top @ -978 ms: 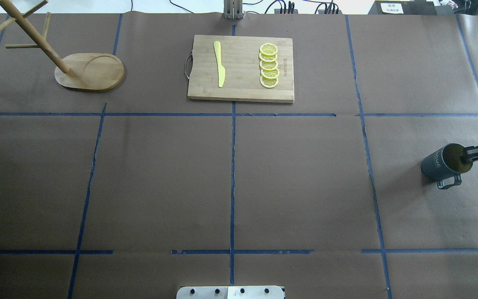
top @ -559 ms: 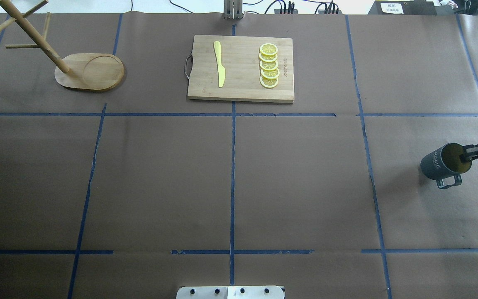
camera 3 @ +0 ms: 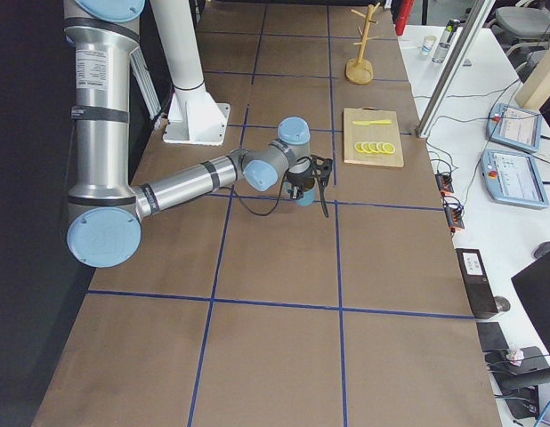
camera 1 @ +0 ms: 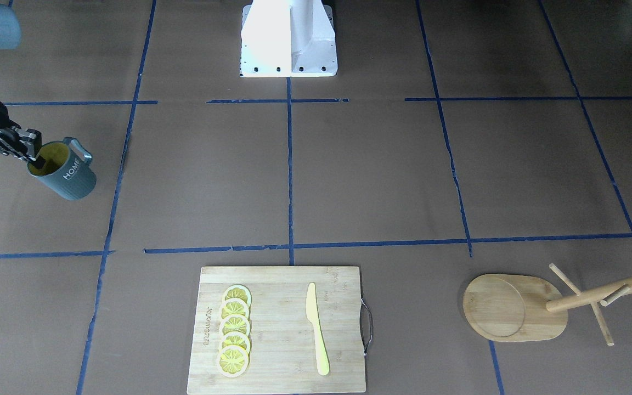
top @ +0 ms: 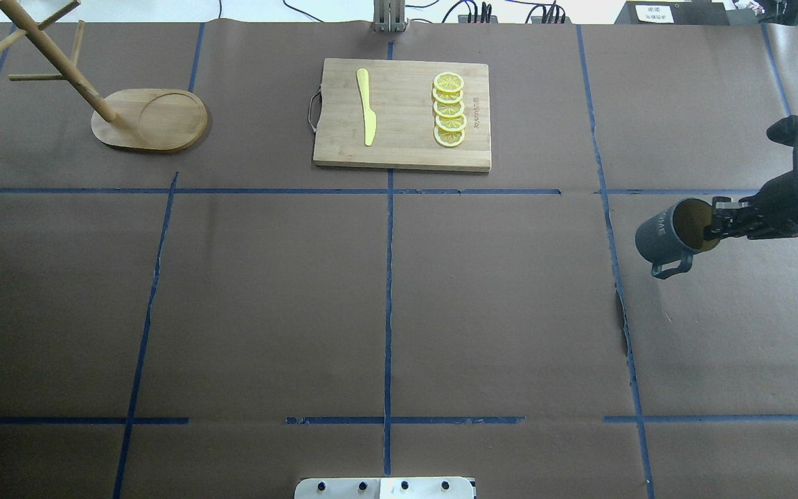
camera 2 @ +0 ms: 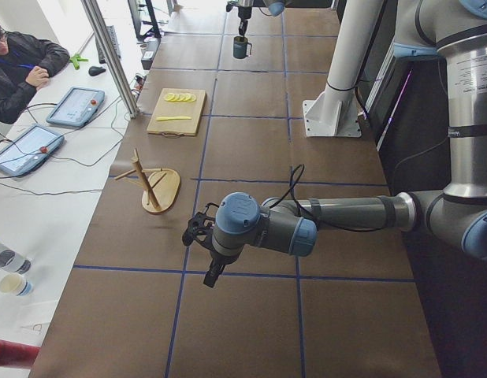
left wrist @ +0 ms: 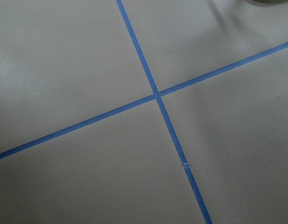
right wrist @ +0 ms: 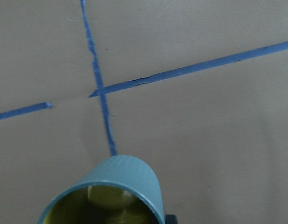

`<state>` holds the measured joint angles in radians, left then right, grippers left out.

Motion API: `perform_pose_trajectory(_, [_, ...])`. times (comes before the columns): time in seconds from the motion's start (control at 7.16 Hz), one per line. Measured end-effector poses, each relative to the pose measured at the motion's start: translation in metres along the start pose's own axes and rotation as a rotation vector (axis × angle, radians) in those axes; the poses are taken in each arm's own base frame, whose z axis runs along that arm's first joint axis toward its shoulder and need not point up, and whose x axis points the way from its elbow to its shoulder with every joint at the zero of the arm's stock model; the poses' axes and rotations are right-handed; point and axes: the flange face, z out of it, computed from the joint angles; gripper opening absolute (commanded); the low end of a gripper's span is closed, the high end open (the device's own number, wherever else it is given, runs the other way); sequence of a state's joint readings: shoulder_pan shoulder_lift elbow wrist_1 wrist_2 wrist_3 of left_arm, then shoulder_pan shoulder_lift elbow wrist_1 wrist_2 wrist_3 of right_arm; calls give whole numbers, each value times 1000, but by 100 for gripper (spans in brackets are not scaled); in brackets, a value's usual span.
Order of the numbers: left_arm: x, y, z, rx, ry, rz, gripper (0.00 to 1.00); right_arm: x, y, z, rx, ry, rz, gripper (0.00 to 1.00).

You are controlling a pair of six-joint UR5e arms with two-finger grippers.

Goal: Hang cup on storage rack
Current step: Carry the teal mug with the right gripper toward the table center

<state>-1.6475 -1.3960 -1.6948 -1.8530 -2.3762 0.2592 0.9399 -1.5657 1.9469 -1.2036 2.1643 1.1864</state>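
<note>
Overhead exterior: 1 cup (top: 654, 235), 1 rack (top: 156, 121).

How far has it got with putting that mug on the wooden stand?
Done: the right gripper pinches the cup by its rim and holds it about upright, apparently clear of the table. In hand: carrying it, at the table's right side. Left: cross to the storage rack at the far left corner, whose visible pegs are bare, and hook the handle over one.

Teal cup (top: 657, 237) about upright, airborne; bamboo storage rack (top: 163, 121) upright, well apart
</note>
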Motion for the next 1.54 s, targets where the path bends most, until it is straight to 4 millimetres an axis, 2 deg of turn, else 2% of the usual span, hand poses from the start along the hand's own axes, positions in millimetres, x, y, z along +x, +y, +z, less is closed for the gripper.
perform_pose_trajectory(0.14, [0,0,0,0,0,0,100,-68,13,10,-3,-5,66,0])
perform_pose_trajectory(0.28, [0,0,0,0,0,0,100,-148,38,21,7,25,115,0])
perform_pose_trajectory(0.42, [0,0,0,0,0,0,100,-214,68,26,23,63,154,0])
perform_pose_trajectory(0.56, [0,0,0,-1,0,-1,100,-261,98,29,23,80,225,0])
perform_pose_trajectory(0.7, [0,0,0,-1,0,-1,100,-298,129,38,19,84,333,0])
perform_pose_trajectory(0.98, [0,0,0,-1,0,-1,100,-355,170,66,33,97,529,0])
perform_pose_trajectory(1.26, [0,-1,0,0,0,-1,100,-382,191,97,39,139,628,0])
perform_pose_trajectory(1.54, [0,-1,0,0,0,-1,100,-398,195,114,44,169,662,6])
